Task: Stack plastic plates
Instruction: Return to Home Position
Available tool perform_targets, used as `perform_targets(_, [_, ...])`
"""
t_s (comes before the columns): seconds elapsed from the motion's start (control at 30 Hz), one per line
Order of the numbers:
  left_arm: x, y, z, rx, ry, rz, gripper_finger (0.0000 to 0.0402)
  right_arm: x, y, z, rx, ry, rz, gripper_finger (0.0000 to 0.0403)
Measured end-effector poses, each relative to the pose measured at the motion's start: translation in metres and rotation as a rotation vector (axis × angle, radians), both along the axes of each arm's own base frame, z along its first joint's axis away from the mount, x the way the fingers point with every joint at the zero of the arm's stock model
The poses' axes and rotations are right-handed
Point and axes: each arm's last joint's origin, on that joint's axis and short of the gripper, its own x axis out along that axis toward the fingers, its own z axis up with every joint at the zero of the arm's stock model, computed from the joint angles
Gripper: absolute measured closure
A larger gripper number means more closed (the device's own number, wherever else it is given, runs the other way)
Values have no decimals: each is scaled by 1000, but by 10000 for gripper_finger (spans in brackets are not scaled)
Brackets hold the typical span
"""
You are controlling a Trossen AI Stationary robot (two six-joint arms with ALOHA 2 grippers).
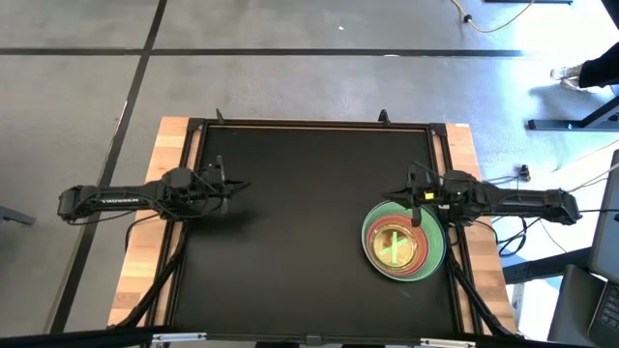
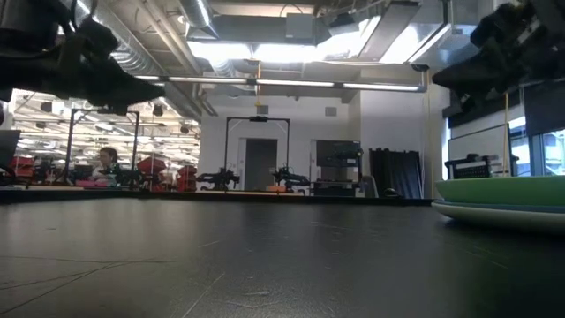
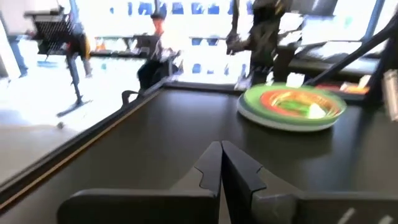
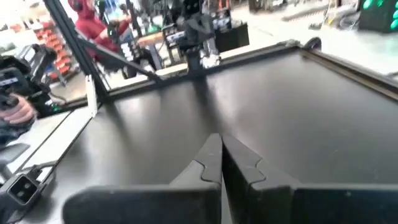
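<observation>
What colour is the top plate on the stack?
The top plate is yellow; high view shows it best.

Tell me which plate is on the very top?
The small yellow plate, at the stack's centre; the orange plate and large green plate lie under it.

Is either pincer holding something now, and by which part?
Nothing is held. The left pincer and the right pincer are both shut and empty; the stack of plates lies free.
</observation>
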Motion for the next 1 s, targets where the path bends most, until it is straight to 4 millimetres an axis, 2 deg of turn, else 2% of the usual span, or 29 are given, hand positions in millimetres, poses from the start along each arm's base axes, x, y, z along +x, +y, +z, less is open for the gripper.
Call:
perform_targets(0.33, [-15,-4,-2,-28,-73,-28,396,-19,0,-14,-41,-126,-33,400])
perform_targets(0.5, [-17,-5,-1,-34,-75,-42,395,-26,-2,-23,-51,-80,-128,400])
perform_targets(1.0, [-18,-4,-1,-10,-72,-26,395,-24,-5,-31,-62,-23,-237,400])
